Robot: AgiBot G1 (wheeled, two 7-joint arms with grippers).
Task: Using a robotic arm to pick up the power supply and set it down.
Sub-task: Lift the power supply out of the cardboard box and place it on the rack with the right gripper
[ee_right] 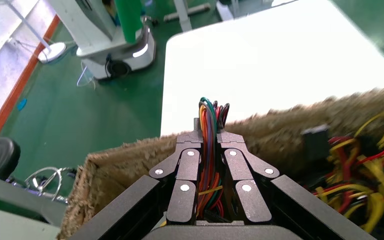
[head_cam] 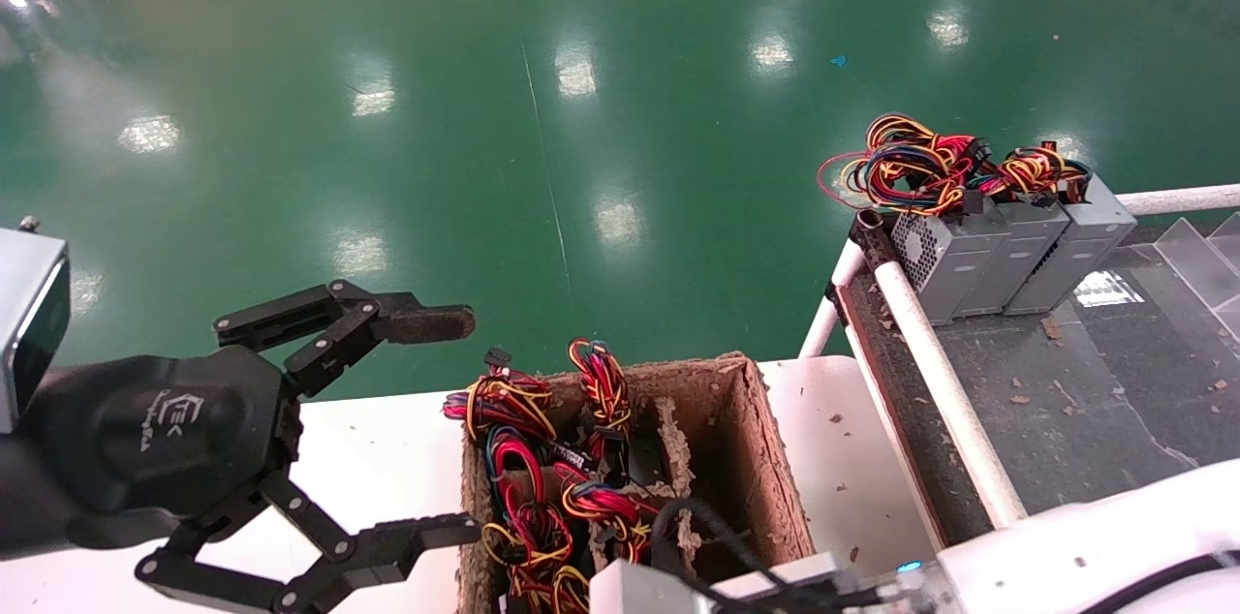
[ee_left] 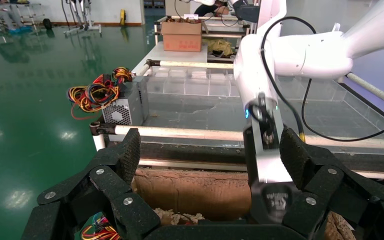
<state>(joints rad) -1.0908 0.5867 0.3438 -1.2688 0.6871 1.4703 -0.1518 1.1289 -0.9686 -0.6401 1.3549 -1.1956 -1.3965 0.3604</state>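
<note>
The left gripper [head_cam: 465,425] hangs over the white table [head_cam: 387,459], just left of the box [head_cam: 765,459]. Its two black fingers [head_cam: 426,323] are spread wide apart and hold nothing. The brown box sits on the table and has thick, rough walls. Inside it lie many wires [head_cam: 523,498] in red, yellow, black and blue. The right arm [head_cam: 1085,546] is white and reaches in low from the right, down toward the box. Its gripper [ee_right: 211,137] is seen best in the right wrist view. There its fingers [ee_right: 187,165] are pressed close together on a bunch of wires [ee_right: 209,125] just above the box wall [ee_right: 125,160]. This bunch stands up between the fingers in orange, green, red and black. The grey body that these wires belong to cannot be seen, so where that power supply sits in the box cannot be told. To the right of the table is a dark belt [head_cam: 1066,401] with a white rail [head_cam: 949,391] along its edge. At the far end of the belt three grey power supplies [head_cam: 1007,251] stand side by side, touching. Their wires [head_cam: 930,168] pile up on top.
</note>
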